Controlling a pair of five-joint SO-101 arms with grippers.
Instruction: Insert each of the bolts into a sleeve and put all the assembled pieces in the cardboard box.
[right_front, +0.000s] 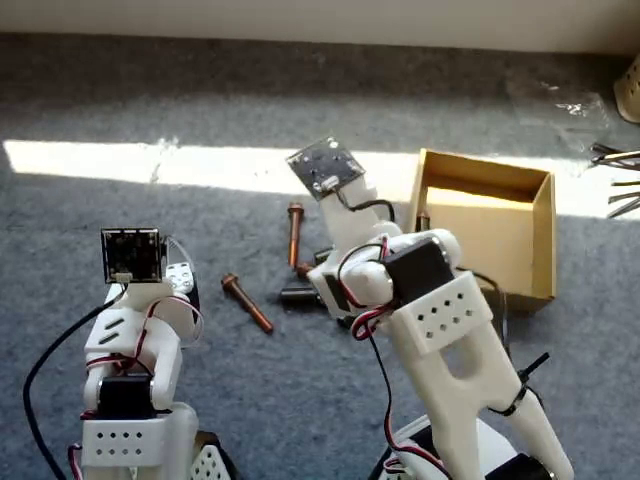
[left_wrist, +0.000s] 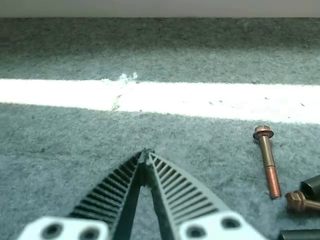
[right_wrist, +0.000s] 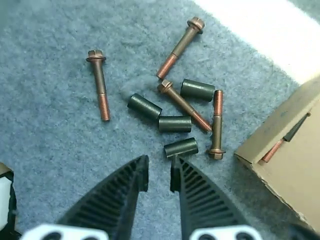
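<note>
**1. Left pincer.** The left pincer (left_wrist: 146, 159) is clenched. Its ribbed fingers meet at the tips and grasp nothing. It hangs over bare grey bench (left_wrist: 75, 145), off to one side of the loose parts.

**2. Right pincer.** The right pincer (right_wrist: 159, 170) is released, with a narrow gap between the fingers and nothing grasped. It hangs over the bench just short of the cluster of parts.

**3. Sleeves.** Four dark sleeves lie on their sides in a loose cluster.
- The nearest sleeve (right_wrist: 181, 147) lies just past the fingertips of the right pincer.
- A second (right_wrist: 175, 123) lies just beside it.
- A third (right_wrist: 144, 107) lies on the side away from the box.
- A fourth (right_wrist: 197, 90) lies farthest out.

**4. Bolts.** Four copper-coloured bolts lie loose on the bench, none of them in a sleeve.
- One bolt (right_wrist: 185, 106) runs diagonally through the cluster, between the sleeves.
- One (right_wrist: 217, 125) lies on the box side of the cluster, its head towards the pincer and its threaded end near the fourth sleeve.
- One (right_wrist: 98, 82) lies apart, on the side towards the left arm.
- One (right_wrist: 180, 47) lies beyond the cluster.

**5. Cardboard box.** The cardboard box (right_front: 543, 240) stands open-topped on the bench, near the cluster on the right arm's side. One assembled piece (right_wrist: 286, 141), a bolt seated in a dark sleeve, lies inside against the wall nearest the cluster.

**6. Background.** A strip of sunlight (right_front: 90, 160) crosses the bench beyond the parts and falls on the far part of the box.
</note>
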